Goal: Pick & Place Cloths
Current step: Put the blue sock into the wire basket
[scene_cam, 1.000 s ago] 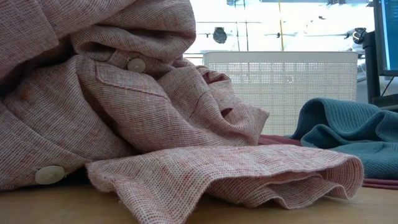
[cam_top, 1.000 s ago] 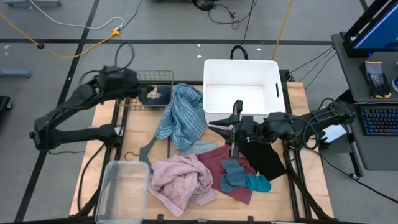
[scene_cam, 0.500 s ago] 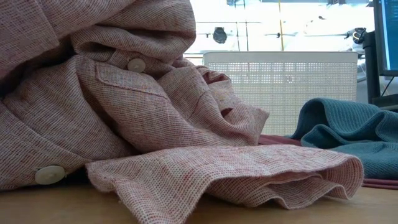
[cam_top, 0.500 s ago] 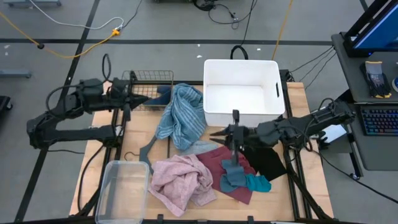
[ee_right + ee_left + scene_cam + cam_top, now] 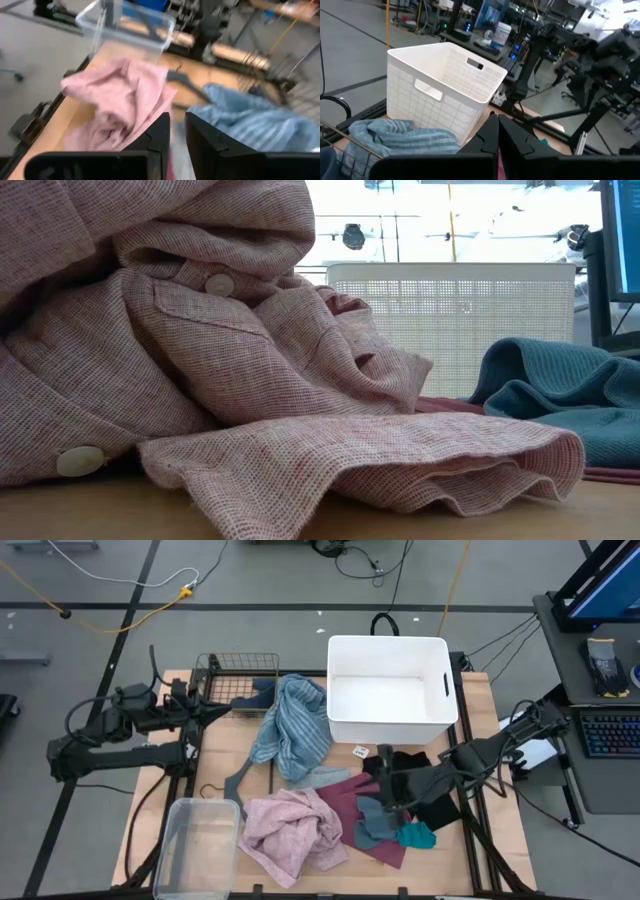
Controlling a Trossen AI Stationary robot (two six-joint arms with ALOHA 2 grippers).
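Observation:
Cloths lie spread on the wooden table: a blue-striped towel (image 5: 295, 725) with its far end beside the wire basket (image 5: 240, 665), a pink one (image 5: 290, 830) (image 5: 200, 360), a maroon one (image 5: 345, 802), black shorts (image 5: 432, 802) and teal pieces (image 5: 415, 835) (image 5: 560, 395). A navy piece (image 5: 262, 692) sits in the basket. My left gripper (image 5: 232, 702) (image 5: 497, 137) is shut, level, at the basket's left side. My right gripper (image 5: 378, 792) (image 5: 177, 125) hovers over the maroon and teal cloths, slanting down toward the pink cloth (image 5: 120, 100), with a narrow empty gap between its fingers.
A white perforated bin (image 5: 390, 690) (image 5: 445, 80) stands at the far right with nothing in it. A clear plastic tub (image 5: 195, 845) (image 5: 130, 25) sits at the near left corner. A grey hanger (image 5: 240, 775) lies between the towel and the pink cloth.
My left gripper has moved a little toward the wire basket's near edge. My right gripper has swung from beside the white bin toward the near edge and tipped downward over the maroon and teal cloths. No cloth has moved.

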